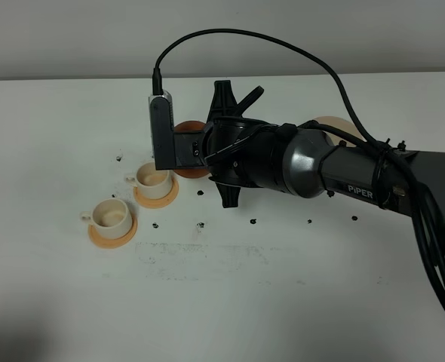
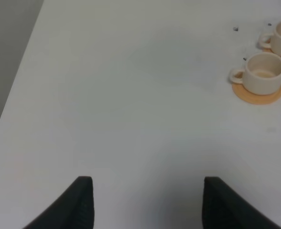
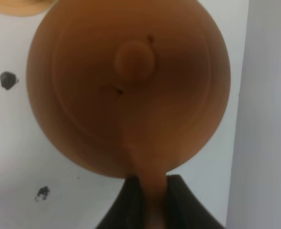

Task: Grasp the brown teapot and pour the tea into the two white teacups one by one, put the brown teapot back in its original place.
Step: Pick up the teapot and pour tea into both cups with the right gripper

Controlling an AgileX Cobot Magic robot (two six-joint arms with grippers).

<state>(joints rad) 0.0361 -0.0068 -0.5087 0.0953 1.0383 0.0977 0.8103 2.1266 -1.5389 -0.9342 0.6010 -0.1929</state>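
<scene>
Going off the teapot (image 1: 191, 127): first teacup (image 1: 153, 178) sits on its saucer (image 1: 164, 197) just left and in front of it, second teacup (image 1: 110, 214) on another saucer (image 1: 114, 236) further out that same way, coaster (image 1: 329, 123) well off to the right.

Setting: a robot test bench in a lab, not a home or kitchen.

Evidence, high view:
- Plain white table (image 1: 283, 302), with a bare pale wall (image 1: 72, 38) behind it at 12 o'clock.
- Black arm (image 1: 343, 170) lettered "PiPER" reaches in from 3 o'clock.
- A camera (image 1: 161, 132) is mounted at its wrist. A loose black cable (image 1: 283, 45) loops above it and is bundled along the arm.
- Small black dots (image 1: 253, 221) are scattered across the tabletop around centre. Faint grey smudges lie at 6 o'clock of them.
- The only domestic items are two cups (image 1: 111, 215) (image 1: 153, 178) on orange saucers (image 1: 113, 235) at 9 o'clock, a teapot (image 3: 83, 71) at the arm's tip, and a round tan coaster behind the arm.
</scene>
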